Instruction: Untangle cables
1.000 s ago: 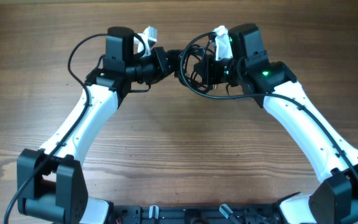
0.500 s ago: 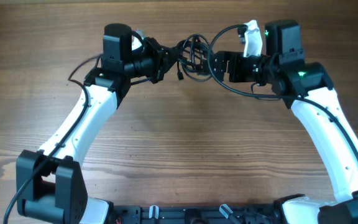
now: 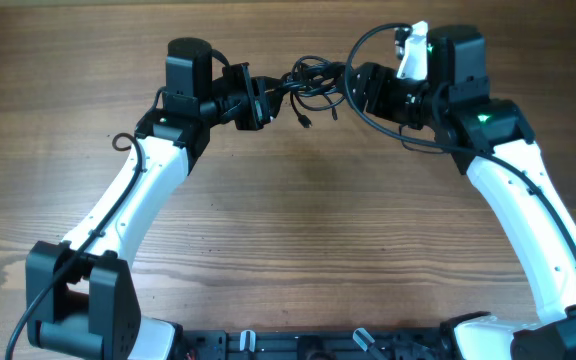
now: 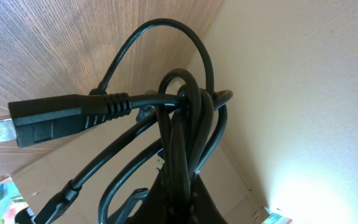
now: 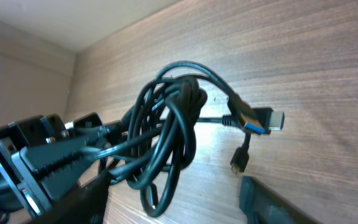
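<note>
Left gripper point(image 3: 258, 92) pinches shut on the tangled black cables point(image 3: 313, 78), its fingertips buried in the loops. Right gripper point(image 3: 360, 88), just beyond that bundle, gapes empty, fingers mostly cropped. One USB plug point(image 4: 42, 121) juts free.

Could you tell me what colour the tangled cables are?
Black; the cables show best in the right wrist view.

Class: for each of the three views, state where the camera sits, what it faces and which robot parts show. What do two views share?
Overhead: above the table, facing down; left arm, right arm, left claw, right claw.
Left wrist: on the left arm, facing the cable bundle; own fingers below.
Right wrist: on the right arm, facing that bundle and the left claw; own fingers below.
Shared: the cable bundle.
</note>
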You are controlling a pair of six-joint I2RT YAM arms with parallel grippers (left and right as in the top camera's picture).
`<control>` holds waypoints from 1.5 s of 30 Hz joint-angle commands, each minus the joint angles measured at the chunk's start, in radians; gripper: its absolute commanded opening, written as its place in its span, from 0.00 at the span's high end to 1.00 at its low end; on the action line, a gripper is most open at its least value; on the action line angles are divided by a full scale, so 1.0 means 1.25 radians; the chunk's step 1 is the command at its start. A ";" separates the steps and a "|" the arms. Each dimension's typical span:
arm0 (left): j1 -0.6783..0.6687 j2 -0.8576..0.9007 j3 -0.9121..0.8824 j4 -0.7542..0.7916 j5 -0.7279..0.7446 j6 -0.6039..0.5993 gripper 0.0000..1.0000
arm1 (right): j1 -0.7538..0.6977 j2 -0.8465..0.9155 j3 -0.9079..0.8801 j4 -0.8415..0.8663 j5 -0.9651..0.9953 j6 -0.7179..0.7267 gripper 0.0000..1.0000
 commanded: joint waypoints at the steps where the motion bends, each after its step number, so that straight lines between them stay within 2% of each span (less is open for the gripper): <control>1: 0.006 -0.030 0.003 0.008 0.002 -0.111 0.96 | 0.004 0.031 -0.001 0.022 0.015 0.060 0.41; 7: 0.006 -0.030 0.003 0.008 0.001 -0.111 0.96 | 0.004 0.089 -0.001 0.034 -0.048 0.089 0.58; 10: 0.006 -0.030 0.003 0.008 0.001 -0.111 0.96 | 0.004 0.111 -0.001 0.047 -0.052 0.097 0.60; 16: 0.006 -0.030 0.003 0.008 0.001 -0.111 0.96 | 0.030 0.131 -0.001 0.087 -0.065 0.096 0.71; 25: 0.006 -0.030 0.003 0.008 0.002 -0.111 0.96 | 0.072 0.204 -0.001 0.163 -0.065 0.093 0.72; 27: 0.006 -0.030 0.003 0.008 0.002 -0.110 0.96 | 0.072 0.207 -0.001 0.194 -0.049 0.089 0.67; 30: 0.006 -0.030 0.003 0.008 0.002 -0.110 0.96 | 0.072 0.208 -0.001 0.237 -0.028 0.088 0.66; 31: 0.006 -0.030 0.003 0.008 0.002 -0.110 0.96 | 0.072 0.208 -0.001 0.243 -0.016 0.087 0.68; 32: 0.006 -0.030 0.003 0.008 0.002 -0.110 0.96 | 0.072 0.208 -0.001 0.245 -0.006 0.087 0.78; 33: 0.006 -0.030 0.003 0.008 0.002 -0.110 0.96 | 0.072 0.208 -0.001 0.242 0.002 0.080 0.96; 38: 0.007 -0.029 0.003 0.007 -0.008 -0.110 0.96 | 0.071 0.203 -0.001 0.228 0.002 0.023 0.96; 40: 0.008 -0.029 0.003 -0.031 -0.085 -0.094 0.96 | 0.061 0.173 0.000 0.175 -0.009 -0.031 0.96; 45: 0.013 -0.029 0.003 -0.243 -0.417 0.051 0.96 | 0.005 0.064 0.017 -0.052 -0.053 -0.181 0.96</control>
